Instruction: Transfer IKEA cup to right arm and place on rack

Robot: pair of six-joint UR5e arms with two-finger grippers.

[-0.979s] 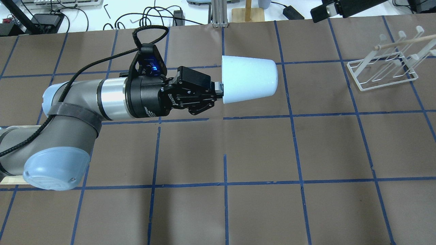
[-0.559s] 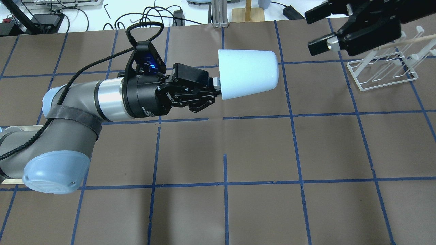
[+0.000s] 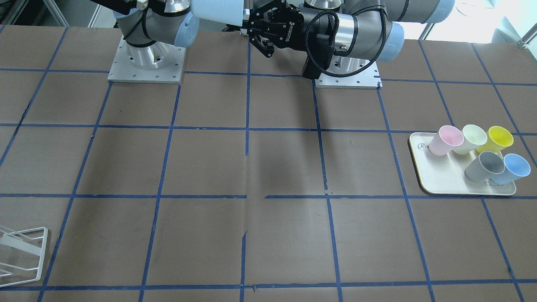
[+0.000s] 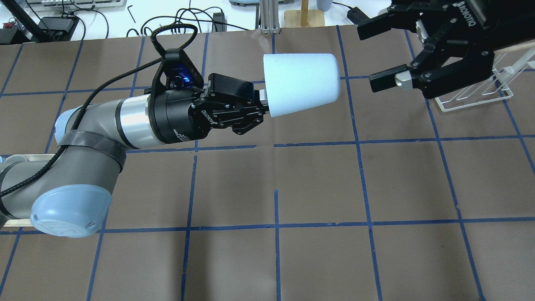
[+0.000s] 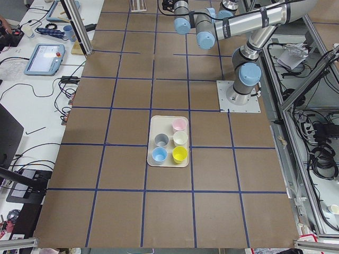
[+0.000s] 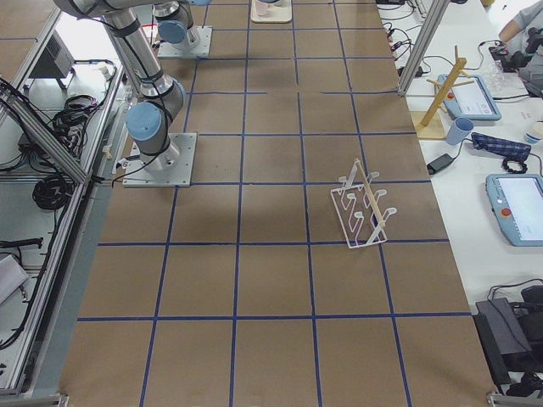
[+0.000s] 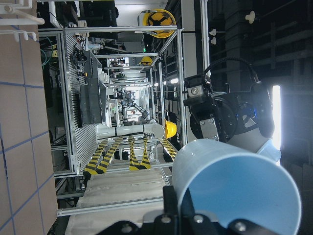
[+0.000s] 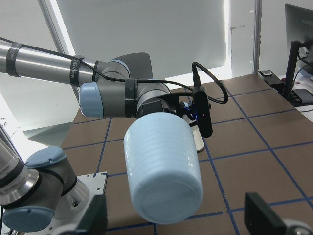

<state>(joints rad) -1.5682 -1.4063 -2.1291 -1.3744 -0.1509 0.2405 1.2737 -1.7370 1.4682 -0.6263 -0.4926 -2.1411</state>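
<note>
On the left gripper (image 4: pixel 262 100) the jaws are closed on the rim wall of the IKEA cup (image 4: pixel 301 85), one finger inside the mouth and one outside. It hangs on its side in mid-air at upper centre of the overhead view, base aimed frame-right. I read that rim pinch as deliberate: it leaves the whole tapered body free for the other side to take. The right gripper (image 4: pixel 367 56) sits at upper right with its jaws spread wide and empty, a short gap off the cup's base. The cup is matte light-blue plastic, handleless, with faint rings around its wall in the right wrist view. Beneath the right gripper, the rack (image 6: pixel 363 212) of thin white wire stands on the brown-paper, blue-taped counter (image 4: pixel 317 184).
</note>
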